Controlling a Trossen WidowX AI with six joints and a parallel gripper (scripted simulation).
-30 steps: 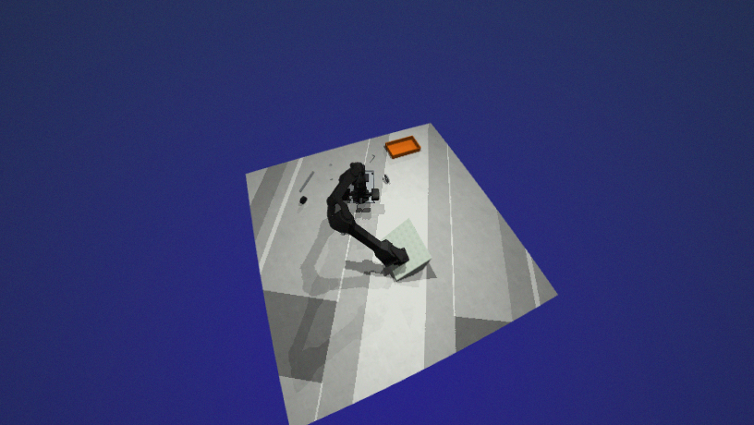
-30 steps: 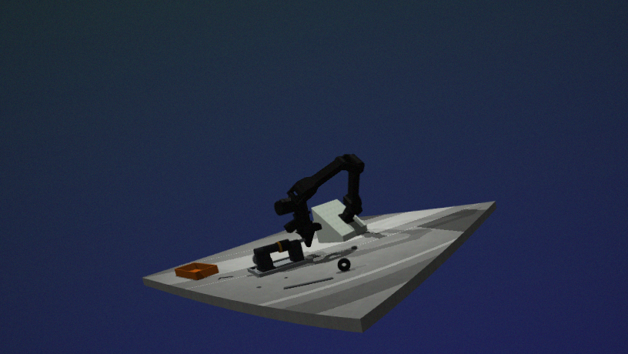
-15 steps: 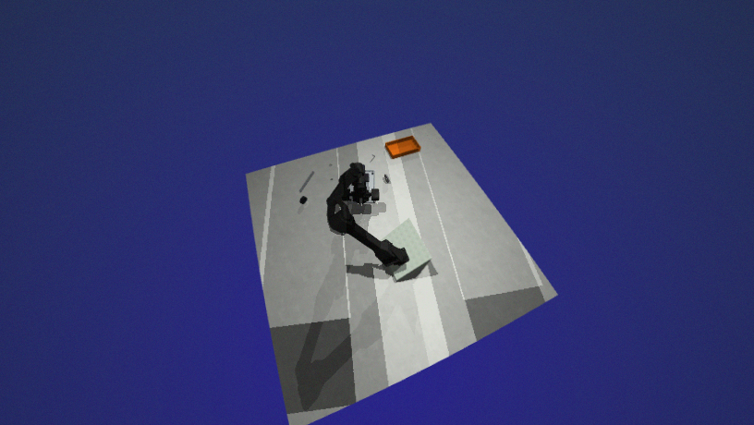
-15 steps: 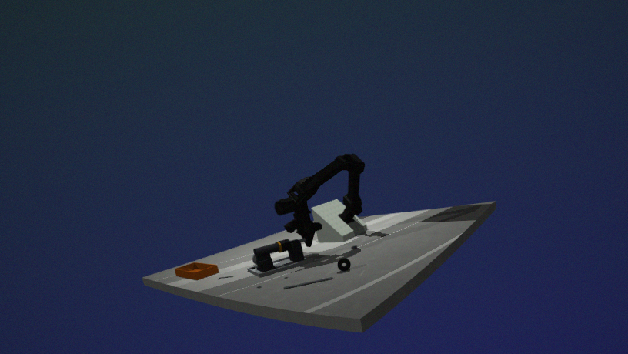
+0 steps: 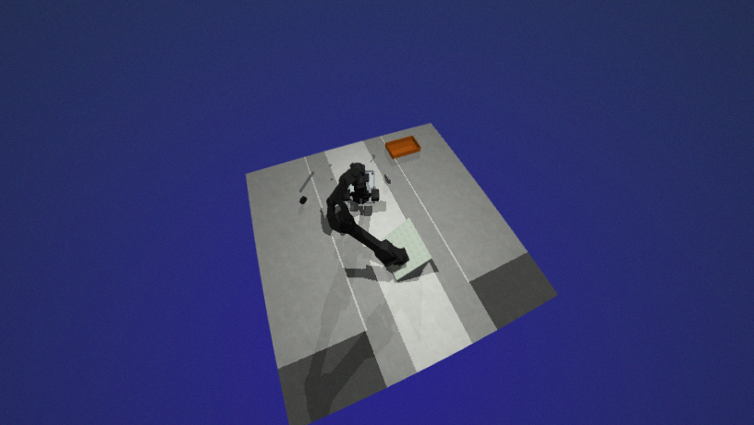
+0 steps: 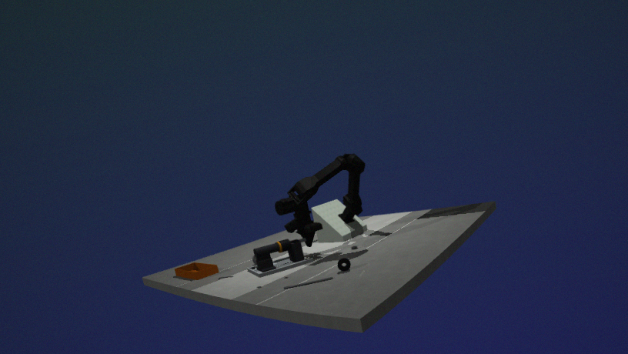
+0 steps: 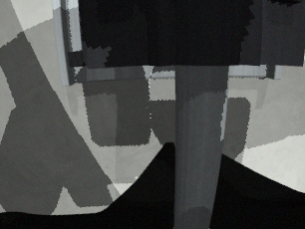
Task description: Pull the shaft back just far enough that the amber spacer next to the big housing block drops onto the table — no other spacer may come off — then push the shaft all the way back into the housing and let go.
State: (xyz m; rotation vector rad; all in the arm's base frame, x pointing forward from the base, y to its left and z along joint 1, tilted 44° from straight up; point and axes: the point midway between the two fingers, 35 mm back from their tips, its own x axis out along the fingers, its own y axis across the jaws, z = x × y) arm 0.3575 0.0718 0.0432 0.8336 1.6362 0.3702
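Shaft (image 7: 199,129) between tool's fingertips.

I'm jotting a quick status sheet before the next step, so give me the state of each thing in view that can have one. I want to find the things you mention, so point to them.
Gripper (image 5: 361,196) (image 6: 308,243) (image 7: 181,149): shut on the shaft
Shaft (image 6: 302,240) (image 7: 199,134): held, its far end hidden
Amber ring (image 6: 280,246): around the shaft line, off the table
Orange tray (image 5: 407,152) (image 6: 207,271): upright, open-topped
Black ring (image 5: 303,200) (image 6: 339,265): standing on edge
Grey rod (image 5: 307,181) (image 6: 308,282): lying flat

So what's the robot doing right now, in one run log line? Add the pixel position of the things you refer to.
fingers (image 6: 309,244): shut on shaft (image 6: 302,240) (image 7: 199,119) | amber spacer (image 6: 279,246): up on the assembly, not dropped | release: not done
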